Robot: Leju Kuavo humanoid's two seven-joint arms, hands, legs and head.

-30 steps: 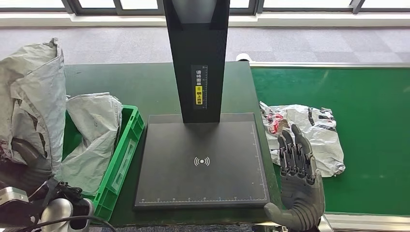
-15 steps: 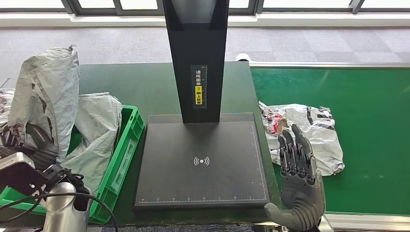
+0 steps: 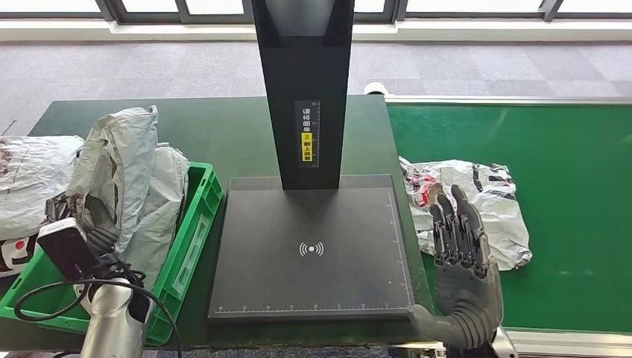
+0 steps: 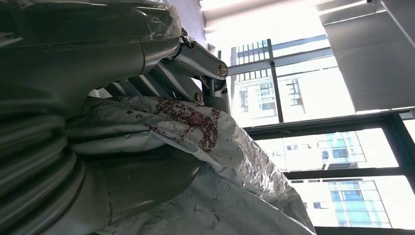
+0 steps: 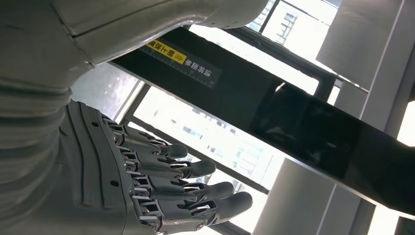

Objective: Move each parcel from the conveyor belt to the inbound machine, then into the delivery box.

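Left hand (image 3: 93, 231) low at the near left, wrapped round a grey parcel (image 3: 119, 168) and holding it upright over the green delivery box (image 3: 195, 224); thumb and fingers (image 4: 195, 58) pressed into the crinkled film in the left wrist view, so firmly closed on it. Below and beside that hand, a second grey bag (image 3: 168, 194) slumped inside the box, and further out to its left a pale parcel (image 3: 30, 179) lying over the box's far side. To the right of the left hand, the black inbound machine (image 3: 313, 253) with its flat scan plate and tall post, bare of any parcel. Right hand (image 3: 458, 261) at the plate's near right corner, empty, fingers (image 5: 195, 169) straight and slightly apart, palm facing the plate. Just beyond those fingertips, on the green conveyor belt (image 3: 581, 186), a white printed parcel (image 3: 477, 201), long axis running roughly across the belt, left to right. Clearly nearer the right hand than the left; probably a short forward reach to take it.
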